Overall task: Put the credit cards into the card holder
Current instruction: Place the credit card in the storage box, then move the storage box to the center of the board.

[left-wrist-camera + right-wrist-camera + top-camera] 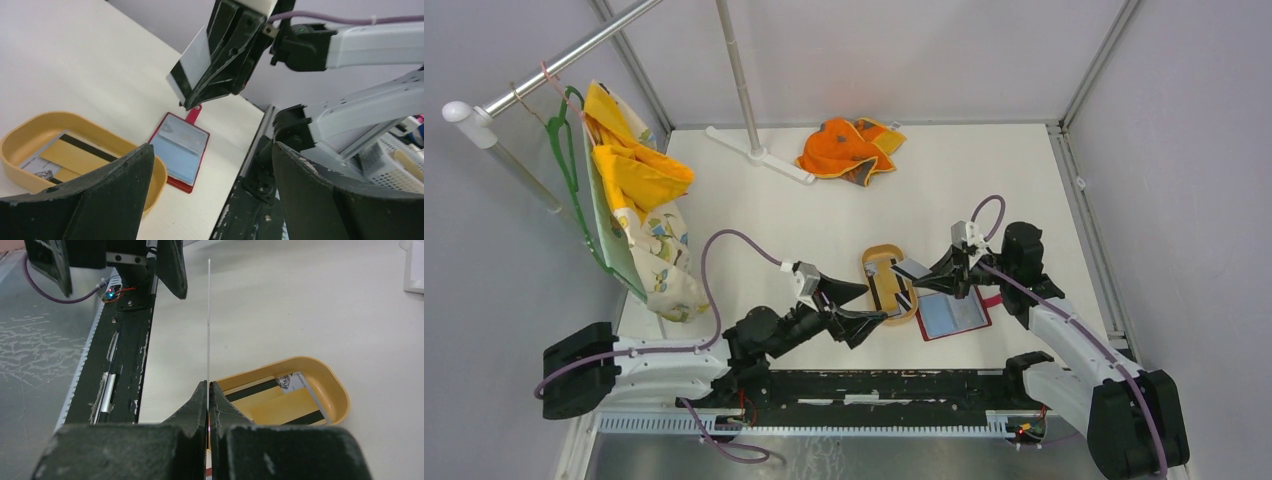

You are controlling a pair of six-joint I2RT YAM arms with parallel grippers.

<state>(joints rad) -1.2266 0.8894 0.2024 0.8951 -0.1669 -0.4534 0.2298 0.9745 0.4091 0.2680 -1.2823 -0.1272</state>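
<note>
White tabletop [984, 190] fills a grey-walled booth, and near its front edge the red card holder [954, 315] [180, 150] lies opened flat, pale blue-grey inside facing up, its snap tab pointing away from the tray. It sits just right of a tan oval tray [884, 247] [50, 117] [340, 390]; whether the two touch is not clear.

One card [911, 268] [192, 62] [208, 325], pale with a dark stripe along one edge, is pinched by its end in the right hand [924, 276] [192, 102] [208, 387]. It is held in the air above the tray's right rim, close to the holder. The right wrist view sees it edge-on as a thin upright line.

More cards [886, 285] [65, 155] [280, 400] with dark stripes lie flat inside the tray.

Left hand [879, 305] [212, 150] hovers at the tray's near left side, spread wide and gripping nothing.

Farther back lies a crumpled orange cloth [849, 150]. At far left, yellow patterned fabric [634, 200] hangs from a green hanger [569, 150] on a rail.
</note>
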